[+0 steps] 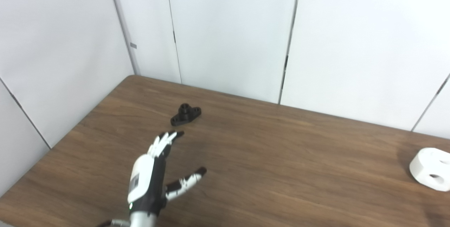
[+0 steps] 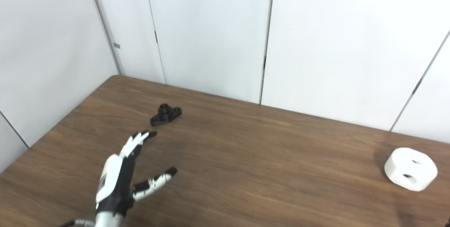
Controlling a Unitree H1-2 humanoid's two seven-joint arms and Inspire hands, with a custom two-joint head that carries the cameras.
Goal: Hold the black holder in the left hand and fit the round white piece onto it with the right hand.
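My left hand is lower left, spread wide and empty. The black holder lies flat just beyond my fingertips, centre-left. The white piece is far right, w/ my right hand out of view. Risk: the holder is low and flat, so my fingers may push it away instead of gripping.

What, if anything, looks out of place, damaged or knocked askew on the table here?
Nothing stands out. The black holder lies flat near the table's far left corner, the round white piece sits intact by the right edge, and the left hand hovers open short of the holder. No spill or damage shows.
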